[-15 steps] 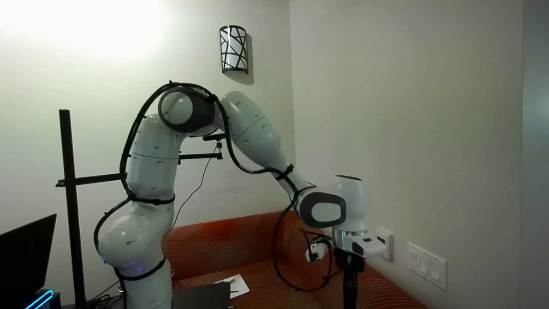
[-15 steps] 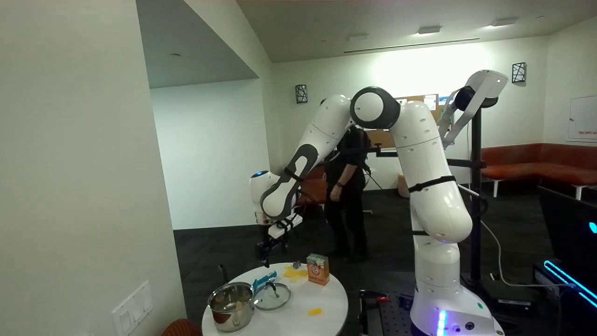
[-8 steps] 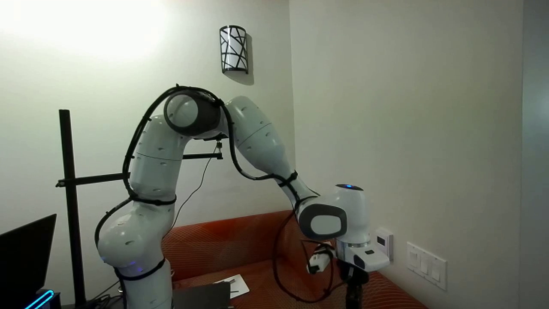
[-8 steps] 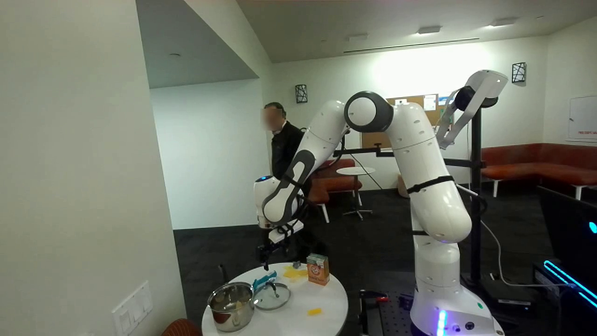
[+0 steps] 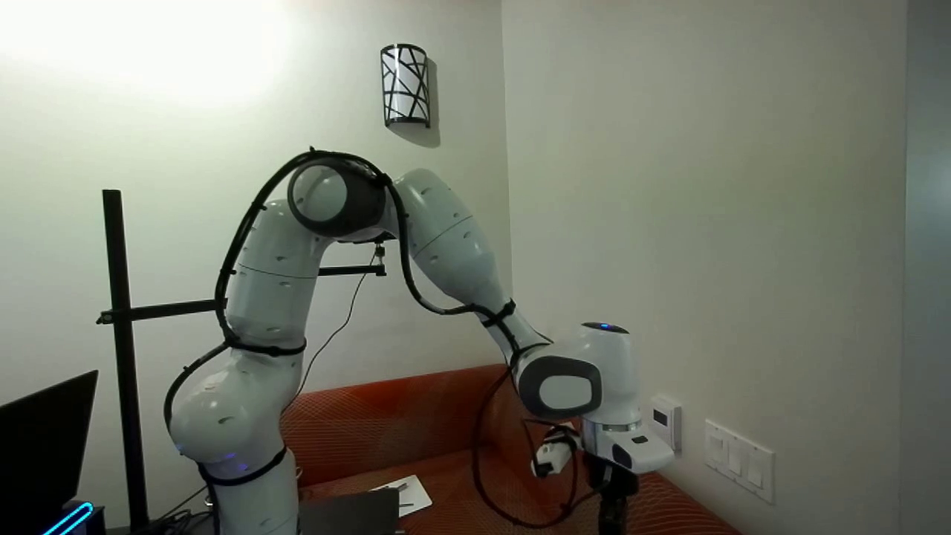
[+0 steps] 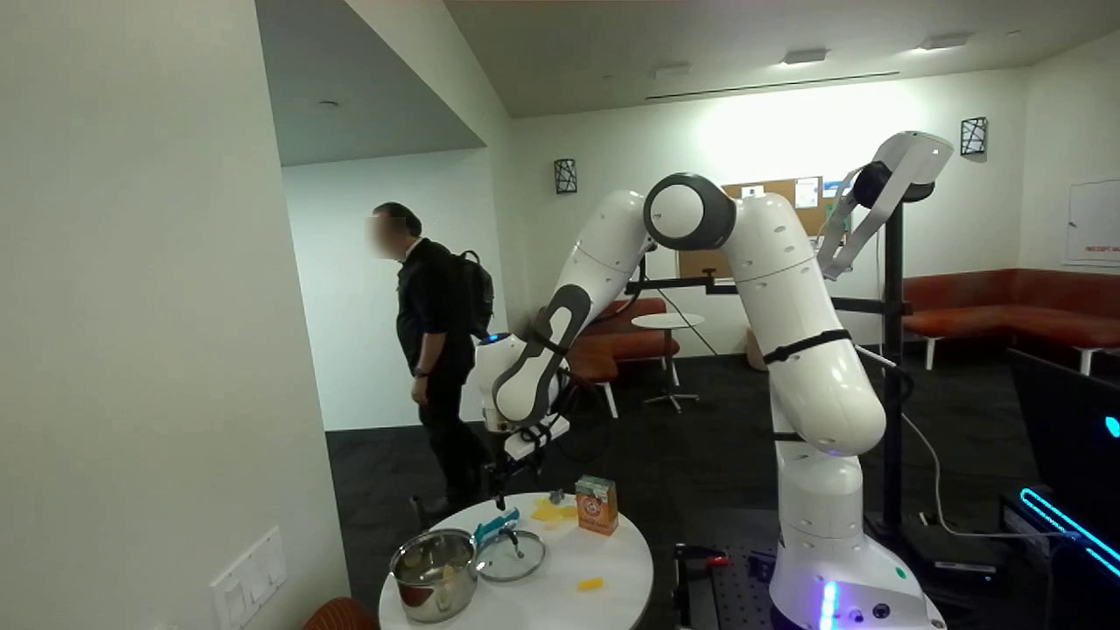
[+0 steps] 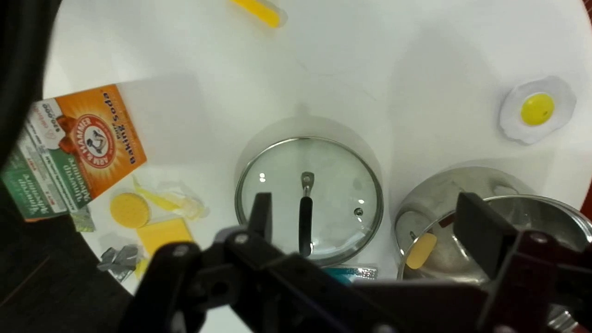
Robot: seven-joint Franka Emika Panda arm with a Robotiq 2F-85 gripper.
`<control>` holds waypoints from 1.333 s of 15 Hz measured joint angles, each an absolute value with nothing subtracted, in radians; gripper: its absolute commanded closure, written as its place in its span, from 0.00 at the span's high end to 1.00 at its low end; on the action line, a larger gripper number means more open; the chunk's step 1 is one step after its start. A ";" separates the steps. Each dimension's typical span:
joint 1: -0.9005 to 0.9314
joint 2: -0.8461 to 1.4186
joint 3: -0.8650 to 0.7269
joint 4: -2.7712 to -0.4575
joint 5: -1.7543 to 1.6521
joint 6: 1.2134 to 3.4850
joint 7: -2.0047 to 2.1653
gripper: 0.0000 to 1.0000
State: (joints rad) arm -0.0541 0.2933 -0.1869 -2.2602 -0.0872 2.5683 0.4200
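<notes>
Apparently the gripper is pointing down, its fingers standing wide apart and holding nothing. In the wrist view the glass lid is lying nearest, at the centre of the frame, with the steel pot sitting just beside it at lower right. I'm guessing the lid is resting on its rim so that its black handle is facing up. At left the baking soda box is standing upright, probably because its flat base is steadying it. The gripper is blocking much of the pot, so I'm making out a yellow piece just inside its rim and little more; something teal is peeking out below the lid, mostly hiding. A crumpled grey thing at lower left is proving hard to name. In an exterior view the arm is arching toward lower right, where the bottom edge is cutting off the fingertips and hiding everything beneath
</notes>
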 measured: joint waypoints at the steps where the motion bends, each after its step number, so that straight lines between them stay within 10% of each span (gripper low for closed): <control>1: -0.051 0.300 -0.196 -2.258 -0.103 2.568 0.438 1.00; 20: -0.181 0.659 -0.217 -1.912 -0.019 2.524 0.238 1.00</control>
